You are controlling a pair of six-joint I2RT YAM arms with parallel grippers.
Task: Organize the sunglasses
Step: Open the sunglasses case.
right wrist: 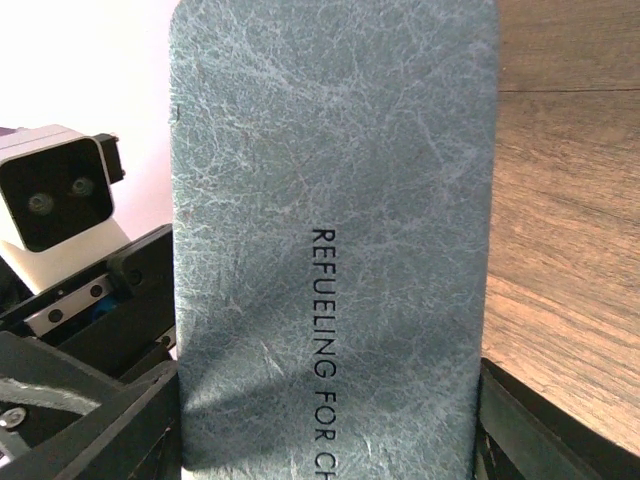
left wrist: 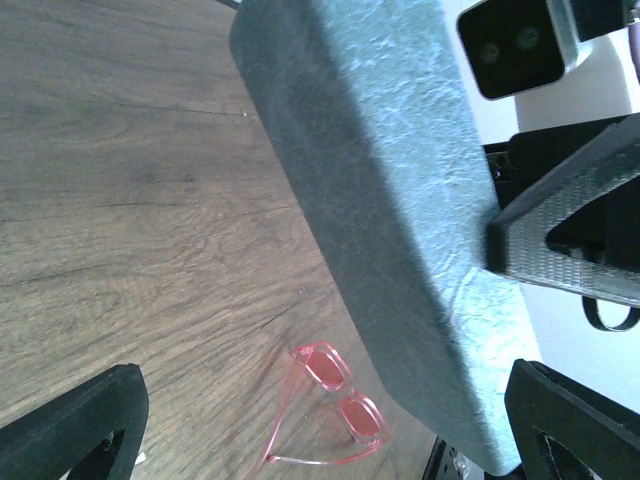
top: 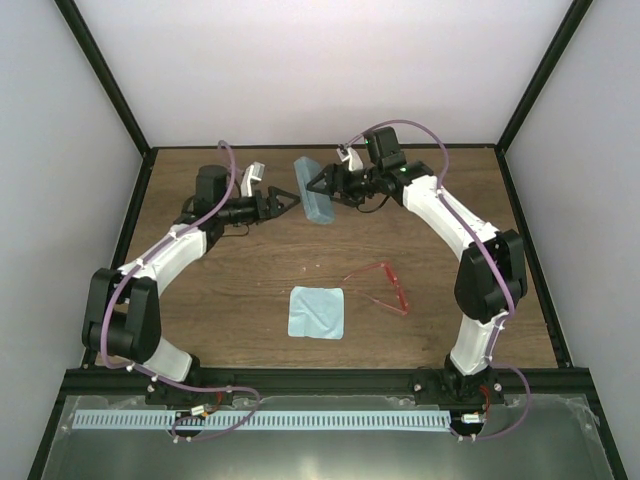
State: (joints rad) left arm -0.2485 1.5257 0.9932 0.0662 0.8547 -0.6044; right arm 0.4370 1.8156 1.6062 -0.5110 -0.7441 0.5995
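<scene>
Here the sunglasses (top: 382, 287) lie unfolded on the bench (top: 240, 280), right of the blue cloth (top: 316, 312). Farther back, the right hand (top: 312, 184) clasps the grey-blue case (top: 316, 195) by its edges, and the left hand (top: 290, 199) gapes wide beside it.

The brown wood-grain table (top: 230, 290) carries 2 things. A light blue cloth (top: 316, 313) lies flat near its front middle, with the red sunglasses (top: 381, 287) just to its right. A blue-grey case (top: 315, 192) is held above the table by the right hand.
</scene>
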